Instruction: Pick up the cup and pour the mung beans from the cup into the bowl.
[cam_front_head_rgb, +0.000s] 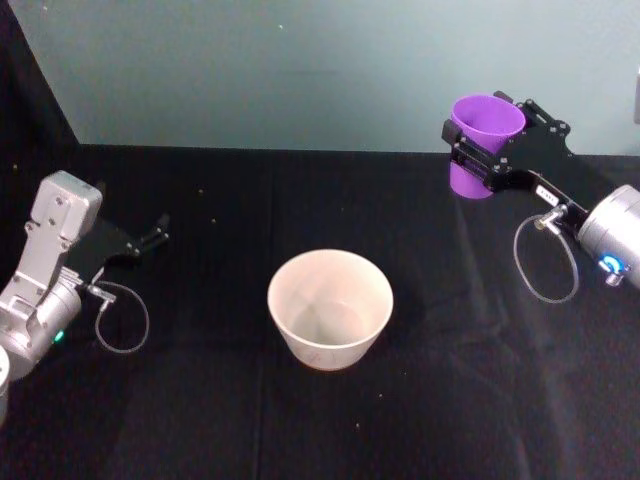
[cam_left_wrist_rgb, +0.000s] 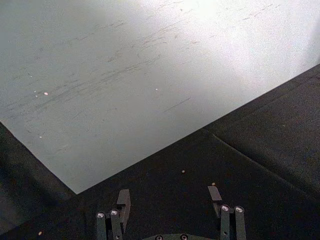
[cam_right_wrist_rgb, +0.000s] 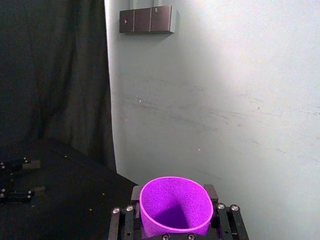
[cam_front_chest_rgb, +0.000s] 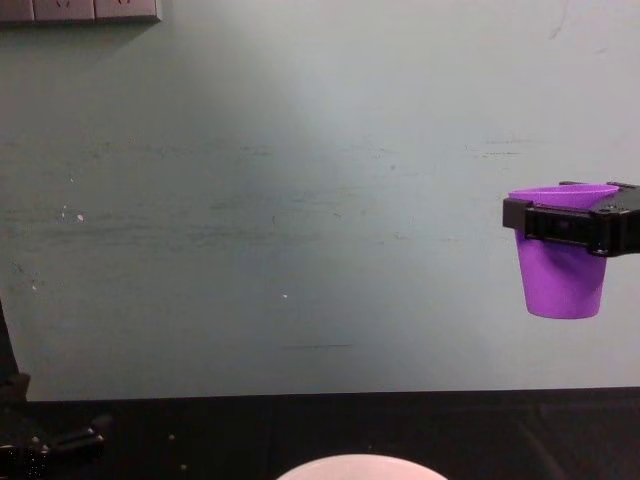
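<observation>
Bowl (cam_front_head_rgb: 331, 343) is looking empty; right pincer (cam_front_head_rgb: 488, 158) is gripping the cup (cam_front_head_rgb: 487, 118) upright up high, so pickup's done, pouring's left. Left pincer (cam_front_head_rgb: 155, 236) is idling released.

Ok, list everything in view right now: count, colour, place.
cup: one, bright purple, upright, in the air right of the bowl
bowl: one, pinkish-white, on the table, centre
table: one, black cloth cover
specks: a few, pale, scattered on the cloth
wall: one, pale green, behind the table
wall plates: a row, dull pinkish-brown, high on the wall
left gripper: one, black, open, low at the left
right gripper: one, black, shut on the cup, raised at the right
</observation>
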